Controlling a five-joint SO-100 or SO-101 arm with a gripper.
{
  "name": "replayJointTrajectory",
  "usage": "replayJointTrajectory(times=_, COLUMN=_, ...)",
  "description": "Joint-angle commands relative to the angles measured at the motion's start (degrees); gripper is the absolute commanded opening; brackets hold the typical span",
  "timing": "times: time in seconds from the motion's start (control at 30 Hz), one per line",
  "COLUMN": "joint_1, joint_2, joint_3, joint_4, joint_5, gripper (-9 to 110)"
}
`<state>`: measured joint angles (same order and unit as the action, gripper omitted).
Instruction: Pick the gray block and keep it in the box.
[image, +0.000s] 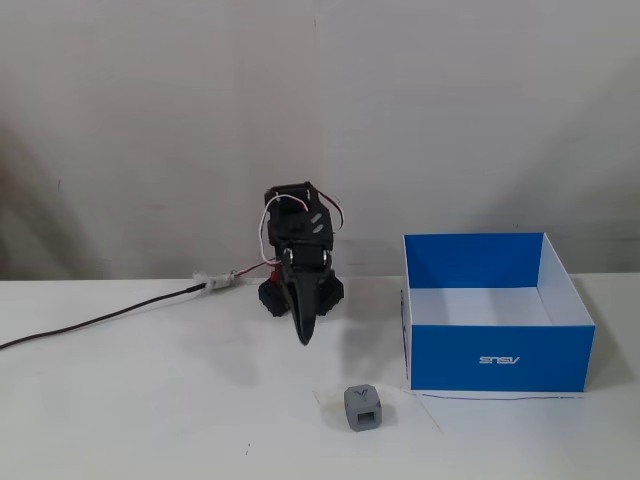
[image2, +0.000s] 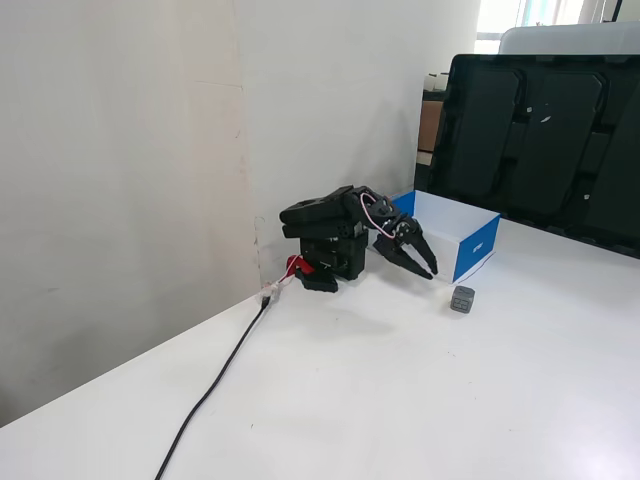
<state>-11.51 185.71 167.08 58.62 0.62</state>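
A: The gripper hangs off the folded black arm, tips pointing down and forward over the counter. What do the jaws look like from the side?

B: In the other fixed view the gripper shows a narrow gap between its two dark fingers, slightly parted, with nothing between them. It is raised above the counter, not touching it.

A: And the gray block?

B: It sits on the counter in front of the gripper, apart from it. In the front fixed view it lies below and a bit right of the tips, its dark recess facing the camera. From the side, the block is just beyond the tips, low and right.

A: The box?

B: It sits right of the arm in the front view, blue walls, white floor, logo on the near side appearing upside down. The block is near its lower left corner, not touching. In the side view the box stands behind the gripper.

A: Anything else?

B: A black cable runs from the arm's base leftward along the counter; in the side view the cable trails toward the camera. A dark screen stands behind the box.
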Motion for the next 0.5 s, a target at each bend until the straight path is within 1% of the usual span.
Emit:
replayJointTrajectory(times=0.0, joint_1=-1.8, joint_2=-6.0, joint_3=-9.1, joint_4=-0.5, joint_5=2.5, gripper=0)
replayJointTrajectory(times=0.1, joint_1=-5.6, joint_2=-21.0, joint_3=-17.1, joint_4=-1.4, joint_5=5.0, gripper=0)
replayJointTrajectory(times=0.23, joint_1=-9.1, joint_2=-40.0, joint_3=-22.6, joint_4=-4.6, joint_5=7.6, gripper=1)
replayJointTrajectory(times=0.3, joint_1=-8.9, joint_2=-50.0, joint_3=-26.4, joint_4=-5.4, joint_5=8.2, gripper=10)
replayJointTrajectory(times=0.4, joint_1=-9.1, joint_2=-58.0, joint_3=-28.7, joint_4=-8.0, joint_5=9.2, gripper=22)
replayJointTrajectory(times=0.47, joint_1=-10.5, joint_2=-65.6, joint_3=-31.8, joint_4=-8.7, joint_5=9.8, gripper=25)
